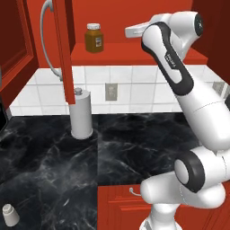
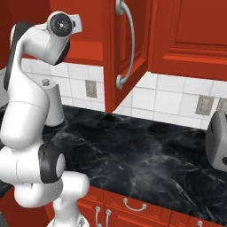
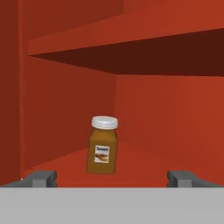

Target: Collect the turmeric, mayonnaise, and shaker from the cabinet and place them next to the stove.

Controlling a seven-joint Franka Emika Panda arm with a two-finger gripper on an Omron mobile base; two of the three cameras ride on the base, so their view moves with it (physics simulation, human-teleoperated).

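Arm hides end effector [image 3: 112, 177].

A kitchen: red cabinets [image 2: 186, 35], black marble counter [image 2: 146, 164], tiled backsplash [image 1: 134, 90], toaster [image 2: 218, 142].

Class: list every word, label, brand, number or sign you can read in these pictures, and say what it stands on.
Turmeric label: a dark line of print above an orange mark, too blurred to read.
Arm: small grey lettering on the dark joint cover, too small to read.
Nothing else carries legible text.
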